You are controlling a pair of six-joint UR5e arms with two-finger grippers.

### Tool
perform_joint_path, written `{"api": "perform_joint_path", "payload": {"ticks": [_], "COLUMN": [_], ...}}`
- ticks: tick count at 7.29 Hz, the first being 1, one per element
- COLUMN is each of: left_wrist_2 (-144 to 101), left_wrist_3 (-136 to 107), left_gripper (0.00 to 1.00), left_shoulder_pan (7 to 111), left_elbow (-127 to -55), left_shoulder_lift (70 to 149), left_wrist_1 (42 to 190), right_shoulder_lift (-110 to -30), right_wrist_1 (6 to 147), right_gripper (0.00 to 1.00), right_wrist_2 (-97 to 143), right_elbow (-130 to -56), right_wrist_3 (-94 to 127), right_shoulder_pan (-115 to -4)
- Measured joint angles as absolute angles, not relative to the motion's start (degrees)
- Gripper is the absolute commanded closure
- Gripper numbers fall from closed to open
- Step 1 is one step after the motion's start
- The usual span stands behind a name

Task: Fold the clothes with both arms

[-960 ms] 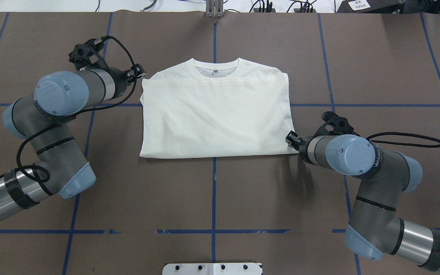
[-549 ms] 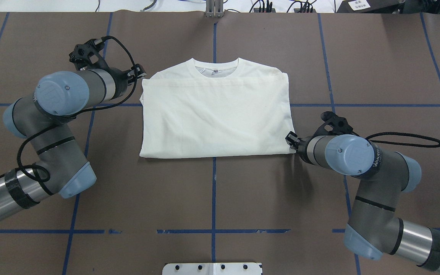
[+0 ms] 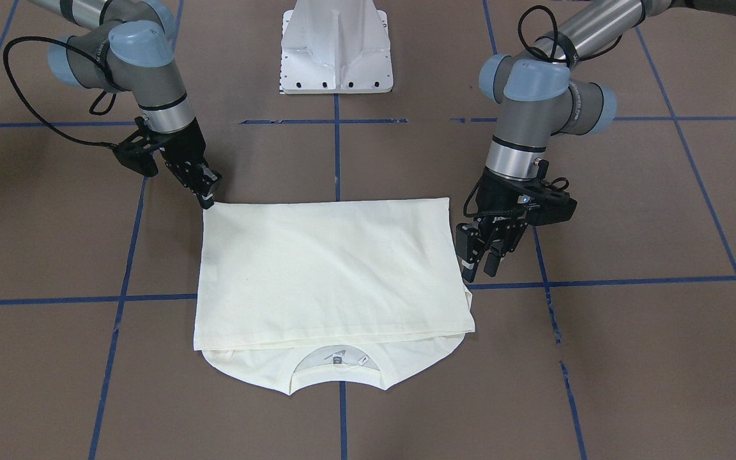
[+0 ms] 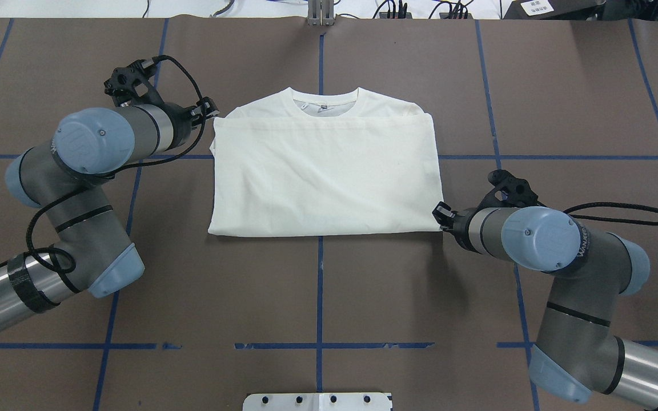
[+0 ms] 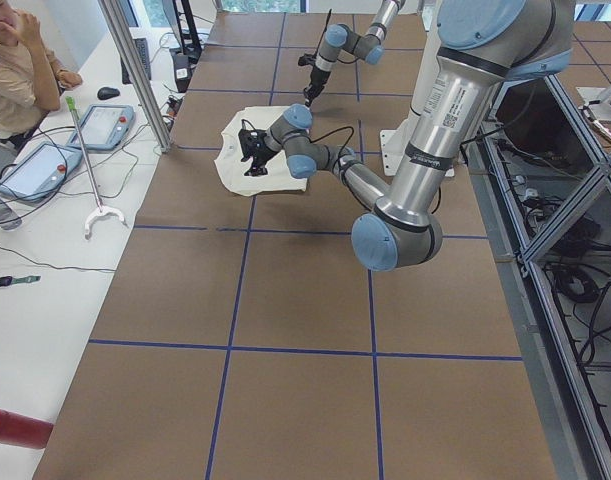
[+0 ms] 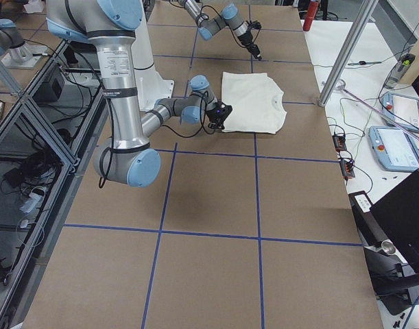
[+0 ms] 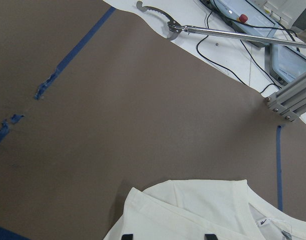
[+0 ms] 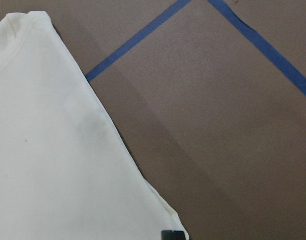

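Cream folded T-shirt (image 3: pixel 329 268) mid-frame; black left gripper (image 3: pixel 478 269) at its right edge open, empty; black right gripper (image 3: pixel 207 198) upper left, closed at its corner.

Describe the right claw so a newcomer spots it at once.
On the brown table lies a folded cream shirt. The right claw sits at the right-hand corner of the shirt's folded edge, the edge opposite the collar. The left claw is on the shirt's other side, up by the collar end.
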State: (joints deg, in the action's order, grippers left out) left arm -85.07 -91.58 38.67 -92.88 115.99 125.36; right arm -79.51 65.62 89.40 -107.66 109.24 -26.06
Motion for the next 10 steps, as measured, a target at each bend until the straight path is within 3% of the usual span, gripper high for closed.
{"api": "perform_joint_path", "payload": {"ticks": [3, 7, 8, 9, 10], "left_wrist_2": [-85.1, -85.6, -86.2, -87.4, -88.3], "left_wrist_3": [-91.7, -97.7, -99.7, -102.1, -104.8], "left_gripper": [0.43, 0.43, 0.43, 0.42, 0.41], "left_shoulder_pan": [38.4, 32.8, 31.0, 29.3, 27.5], "left_elbow": [-92.9, -95.6, -97.1, -99.7, -101.9], "left_shoulder_lift": [115.9, 116.3, 116.2, 116.2, 116.1], "left_wrist_1": [125.1, 125.0, 125.0, 125.0, 124.9], "right_shoulder_lift": [-82.0, -88.2, -88.4, -88.5, -88.5], "right_wrist_1": [67.5, 91.0, 94.5, 96.5, 97.3], "right_gripper": [1.0, 1.0, 0.07, 0.0, 0.0], "right_wrist_2": [89.6, 90.0, 90.0, 89.8, 89.0], "right_elbow": [-112.1, -135.4, -137.8, -138.7, -138.9], "right_wrist_3": [109.4, 116.2, 117.8, 118.8, 120.0], "right_shoulder_pan": [-24.8, -3.4, 2.3, 6.9, 9.6]}}
